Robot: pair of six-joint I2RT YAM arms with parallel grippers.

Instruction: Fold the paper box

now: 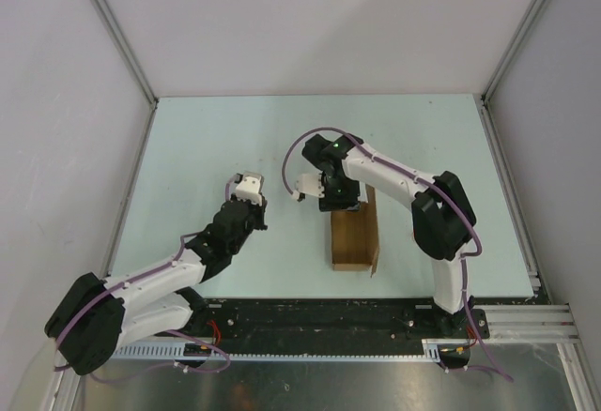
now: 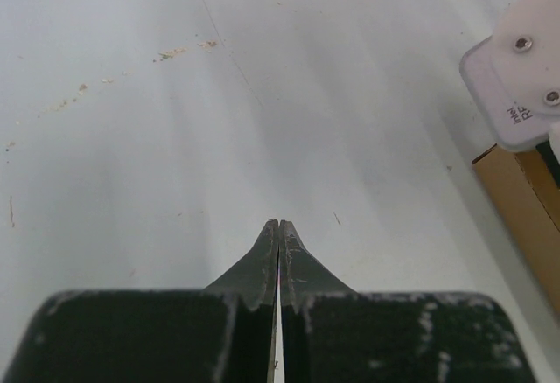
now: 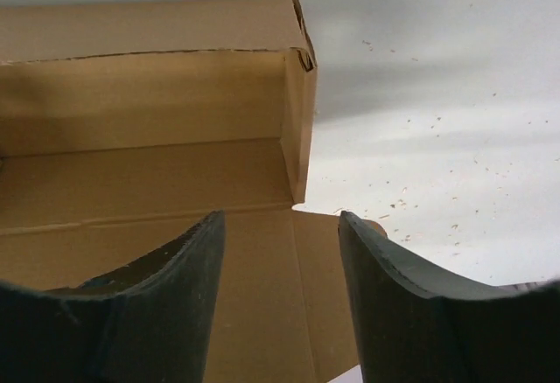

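On the worktop (image 1: 225,139), right of centre and close to the arm bases (image 1: 319,322): the paper box (image 1: 353,237). Over its far end, above the open inside: the right gripper (image 3: 280,219). Left of the box, apart from it, about level with its far end, above bare worktop: the left gripper (image 2: 278,226).

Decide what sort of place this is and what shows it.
Probably a robot lab test cell: a pale table walled by white panels, a left arm and right arm bolted to a rail at its near edge, and a paper box.
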